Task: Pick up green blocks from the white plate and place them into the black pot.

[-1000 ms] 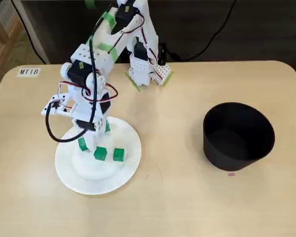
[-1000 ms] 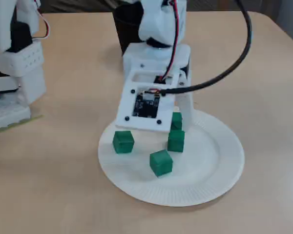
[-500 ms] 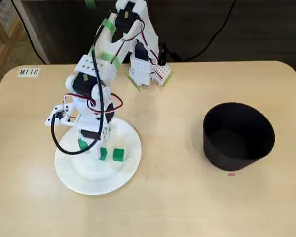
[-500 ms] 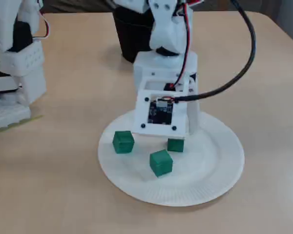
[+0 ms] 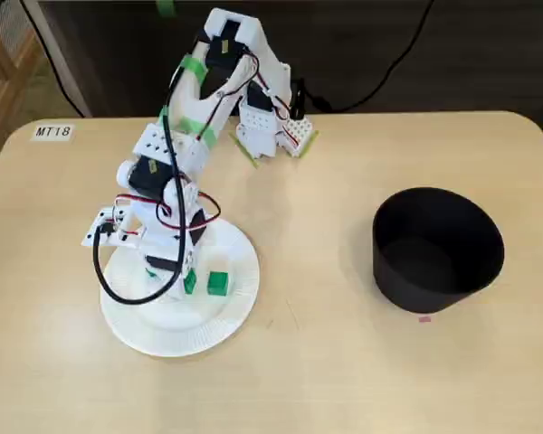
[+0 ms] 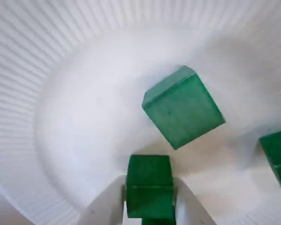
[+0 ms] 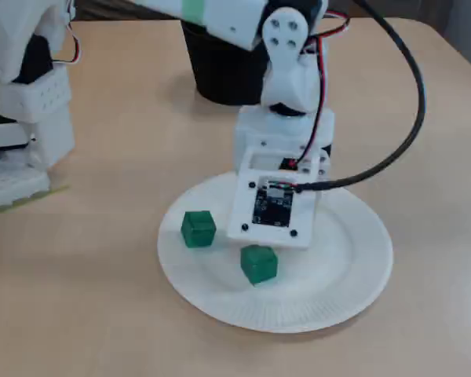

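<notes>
White sticker (image 5: pixel 52 131) reading MT18 marks the table (image 5: pixel 326 362) corner; pincer (image 6: pixel 149 183) pinches a green block (image 6: pixel 149 197).

The arm (image 5: pixel 192 101) folds forward and down, with the wrist pointing steeply downward. The hand (image 6: pixel 149 199) is low, its fingers (image 6: pixel 105 207) pressing a green block (image 6: pixel 149 180) from both sides.

Each green block (image 7: pixel 258 263) is plain solid green, the plate (image 5: pixel 176 348) white with a ribbed rim, pot (image 5: pixel 439 258) matte black. The arm (image 5: pixel 158 140) is white with green tape strips (image 5: pixel 193 65), table (image 5: pixel 344 362) pale wood-tone.
</notes>
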`<action>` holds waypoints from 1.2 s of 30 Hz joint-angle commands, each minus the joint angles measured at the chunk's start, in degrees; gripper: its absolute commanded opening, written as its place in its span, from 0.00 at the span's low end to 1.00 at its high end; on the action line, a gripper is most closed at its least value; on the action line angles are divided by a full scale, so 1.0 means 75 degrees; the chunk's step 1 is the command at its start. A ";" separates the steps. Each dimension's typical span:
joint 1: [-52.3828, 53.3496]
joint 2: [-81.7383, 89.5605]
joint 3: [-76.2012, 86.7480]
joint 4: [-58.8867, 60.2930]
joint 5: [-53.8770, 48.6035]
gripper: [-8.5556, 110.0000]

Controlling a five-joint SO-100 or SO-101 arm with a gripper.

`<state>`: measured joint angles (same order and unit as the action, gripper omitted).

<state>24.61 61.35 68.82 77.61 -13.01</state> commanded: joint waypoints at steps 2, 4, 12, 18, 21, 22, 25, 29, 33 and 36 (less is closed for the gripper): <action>-0.0023 0.0023 -0.0480 0.0059 0.0023 0.05; -0.0023 0.0117 -0.0563 0.0141 -0.0023 0.05; -0.0047 0.0973 -0.2555 0.1617 -0.0293 0.05; -0.0656 0.3668 -0.3152 0.1699 0.0305 0.05; -0.1758 0.4840 -0.2906 0.1992 0.0738 0.05; -0.2309 0.5203 -0.2590 0.2039 0.0938 0.05; -0.4336 0.6680 -0.0609 0.1207 0.1852 0.05; -0.6668 0.8648 0.2883 -0.0937 0.3422 0.05; -0.7781 0.9316 0.4676 -0.1793 0.3832 0.05; -0.8238 0.9305 0.5379 -0.2355 0.3844 0.05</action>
<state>-34.10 129.02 105.03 64.07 15.21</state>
